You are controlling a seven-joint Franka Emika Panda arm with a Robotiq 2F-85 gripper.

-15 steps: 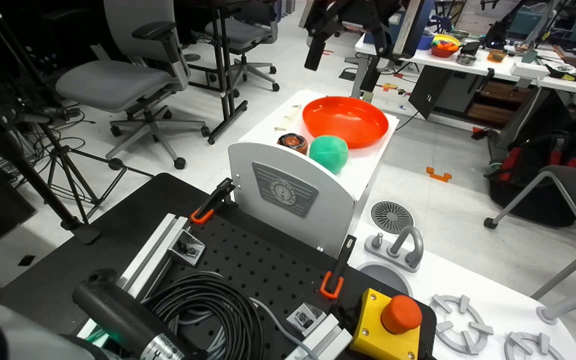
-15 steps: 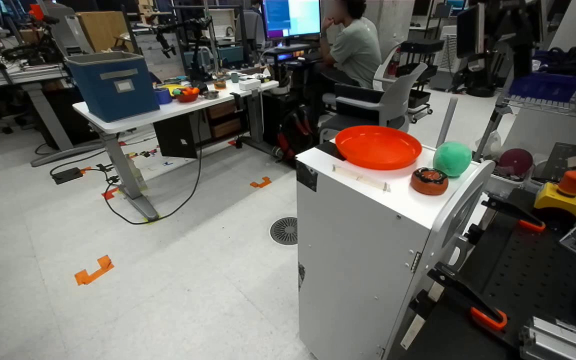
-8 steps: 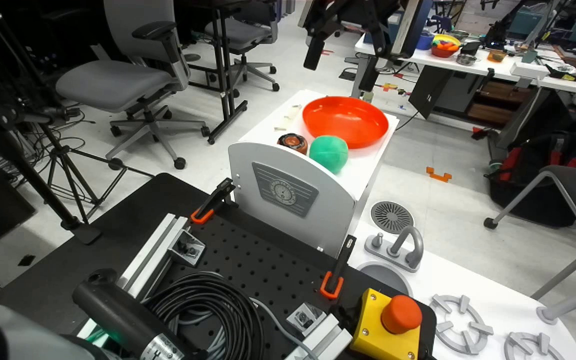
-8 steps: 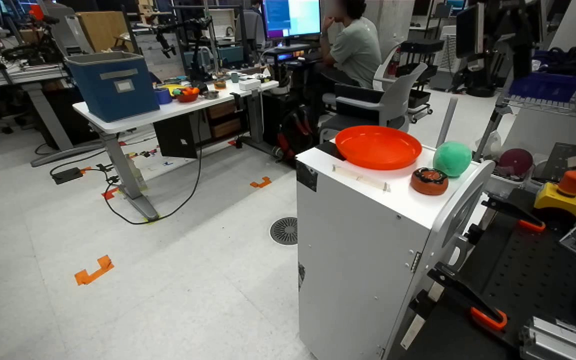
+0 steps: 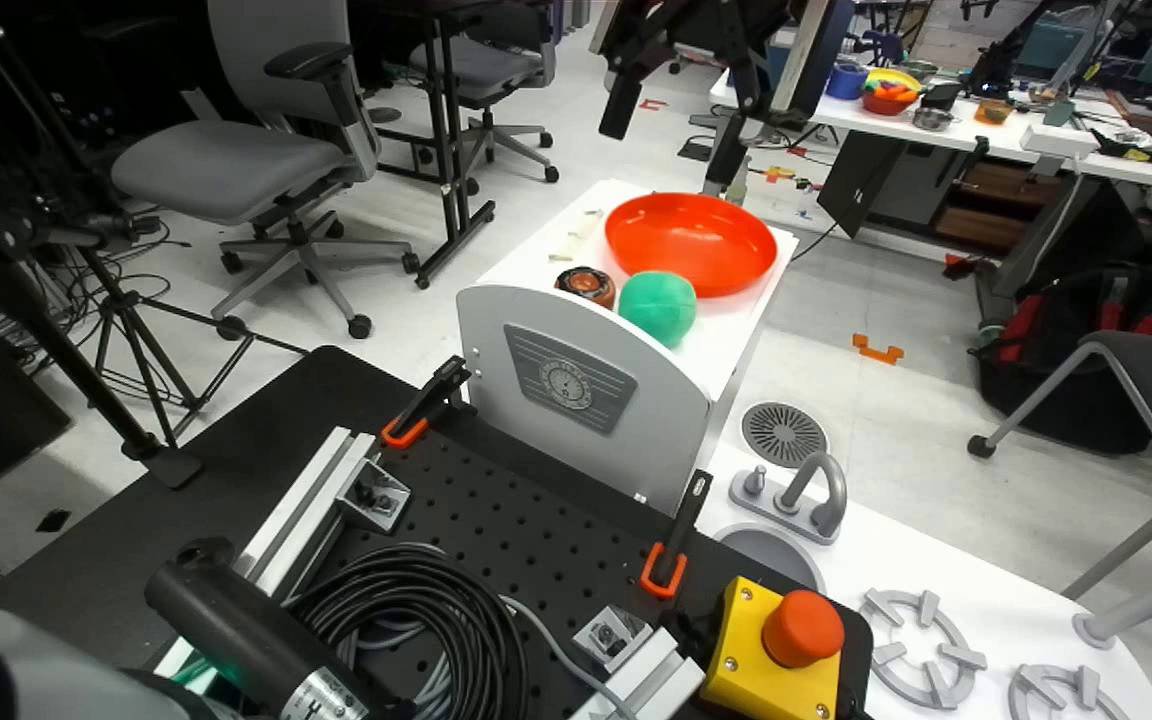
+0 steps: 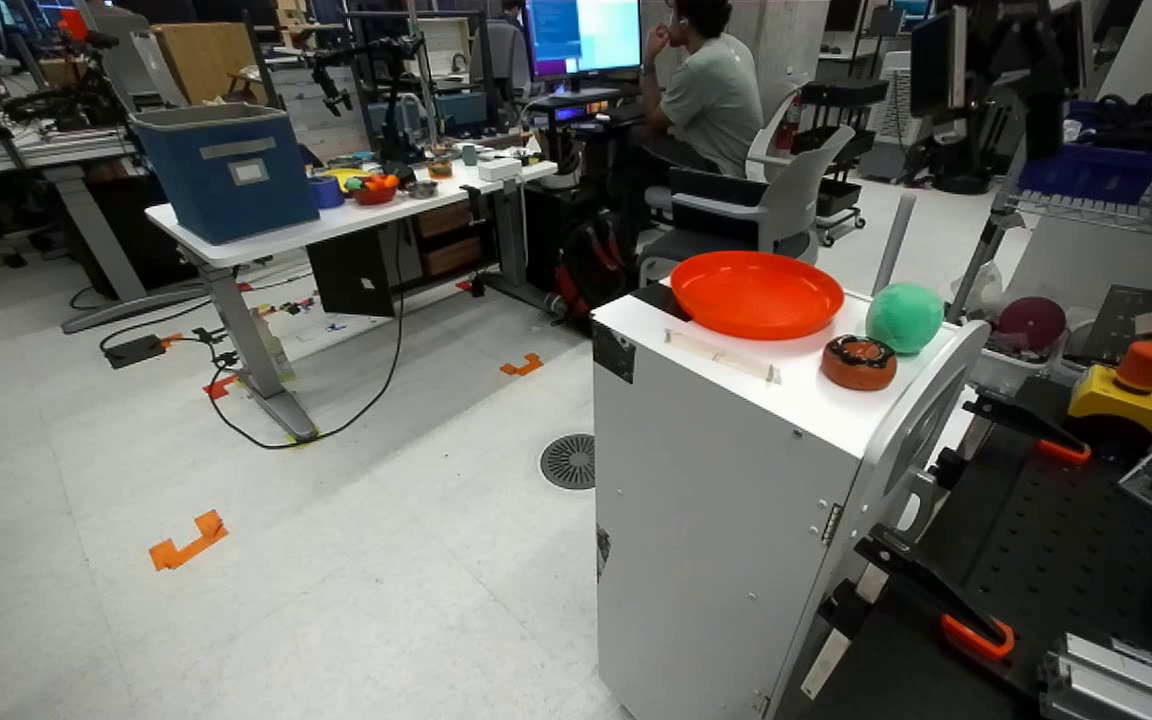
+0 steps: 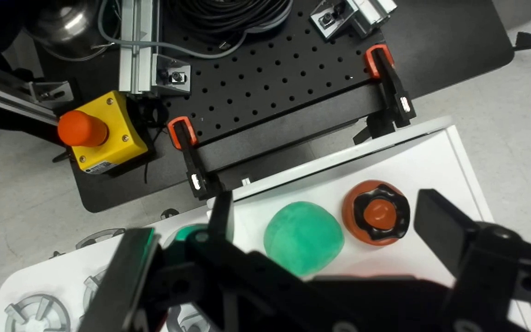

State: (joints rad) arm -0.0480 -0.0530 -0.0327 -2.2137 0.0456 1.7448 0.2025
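My gripper [image 5: 673, 137] hangs open over the far end of a white stand [image 6: 706, 530], holding nothing. In the wrist view its fingers [image 7: 440, 226] are wide apart, and the gripper [image 7: 329, 214] frames two things below it. One is a green ball [image 7: 302, 235], slightly lumpy. Close beside it lies a round brown toy [image 7: 380, 214] with a wavy black ring on top. Both rest on the stand's white top; the ball [image 6: 904, 318] and toy [image 6: 858, 363] stand beside a wide orange-red plate [image 6: 756, 300]. The gripper body hides the plate in the wrist view.
A grey upright panel [image 5: 576, 390] with a dial edges the stand. Behind it, a black pegboard table [image 5: 526, 520] carries two orange-tipped clamps, coiled cable [image 5: 426, 620] and a yellow box with a red button [image 5: 786, 640]. A toy sink and burners [image 5: 926, 640] adjoin. A person [image 6: 711, 100] sits farther back.
My gripper has shifted slightly to the left in an exterior view, mostly in the last half second. Its fingers stay apart. Ball, brown toy and plate have not moved.
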